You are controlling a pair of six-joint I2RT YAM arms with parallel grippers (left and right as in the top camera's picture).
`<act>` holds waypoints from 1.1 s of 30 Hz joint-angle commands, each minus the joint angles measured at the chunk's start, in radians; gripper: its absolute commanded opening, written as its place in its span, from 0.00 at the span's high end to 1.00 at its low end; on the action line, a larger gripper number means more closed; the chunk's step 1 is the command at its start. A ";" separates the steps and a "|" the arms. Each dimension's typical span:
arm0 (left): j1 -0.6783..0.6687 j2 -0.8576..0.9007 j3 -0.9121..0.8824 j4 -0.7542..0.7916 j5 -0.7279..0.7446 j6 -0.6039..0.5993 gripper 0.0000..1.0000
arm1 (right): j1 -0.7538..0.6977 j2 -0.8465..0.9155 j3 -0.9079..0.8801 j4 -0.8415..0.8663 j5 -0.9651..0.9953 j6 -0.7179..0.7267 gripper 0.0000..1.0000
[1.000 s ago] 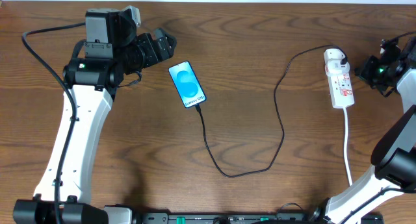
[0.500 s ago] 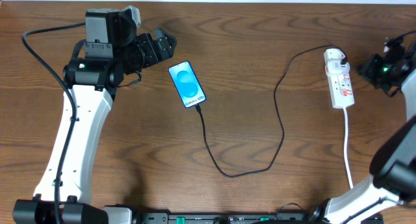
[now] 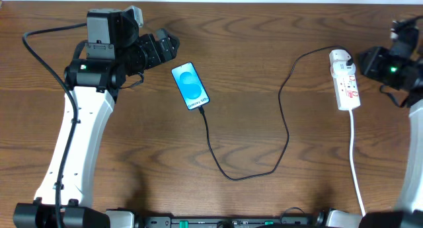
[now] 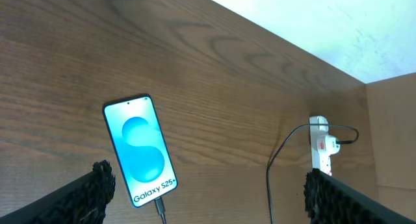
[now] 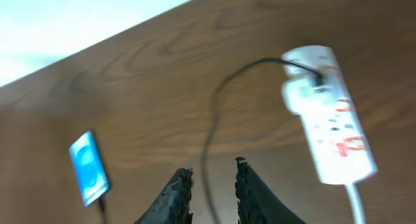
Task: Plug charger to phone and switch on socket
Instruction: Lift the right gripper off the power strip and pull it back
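Only the right arm has shifted since a second ago: it sits higher along the right edge of the overhead view, with the right tool (image 3: 365,59) nosing closer to the socket (image 3: 346,80). Phone, cable and left arm are unchanged.

From overhead, the phone (image 3: 190,86) lies flat, left of centre. The charger (image 3: 231,178) runs from its lower edge, loops across the lower middle of the worktop (image 3: 264,30), and climbs to the strip's upper end at the right. Its small plug looks already seated. A white cord (image 3: 353,155) trails down from the strip. The left tool (image 3: 165,45) hovers just up-left of the phone, apart from it.

The left wrist view shows the left tool spread wide and empty, with the phone (image 4: 141,152) low and left and the socket (image 4: 320,143) far right.

The right wrist view is blurred. The right tool (image 5: 211,178) is narrowed to a slim gap with nothing in it, the socket (image 5: 328,130) is at upper right and the phone (image 5: 89,167) at lower left. Which switch belongs to the plugged outlet, and how it stands, I cannot tell.

The strip is probably light, hard plastic that skids on smooth wood. A switch press likely wants one fingertip coming straight down, not a sideways shove. The thin, limp cable gives no resistance, and tugging it could unseat the plug from the slick, light phone.
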 commanded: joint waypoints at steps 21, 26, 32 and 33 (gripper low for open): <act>0.004 -0.004 -0.001 -0.002 -0.006 -0.001 0.05 | 0.312 -0.119 0.013 -0.134 0.003 -0.055 0.69; 0.004 -0.004 -0.001 -0.002 -0.006 -0.001 0.05 | 0.311 -0.156 0.013 -0.145 0.004 -0.054 0.38; 0.004 -0.004 -0.001 -0.002 -0.006 -0.001 0.05 | 0.311 -0.172 0.012 -0.225 0.010 -0.053 0.01; 0.004 -0.004 -0.001 -0.002 -0.006 -0.001 0.05 | 0.311 -0.172 0.012 -0.239 0.015 -0.054 0.01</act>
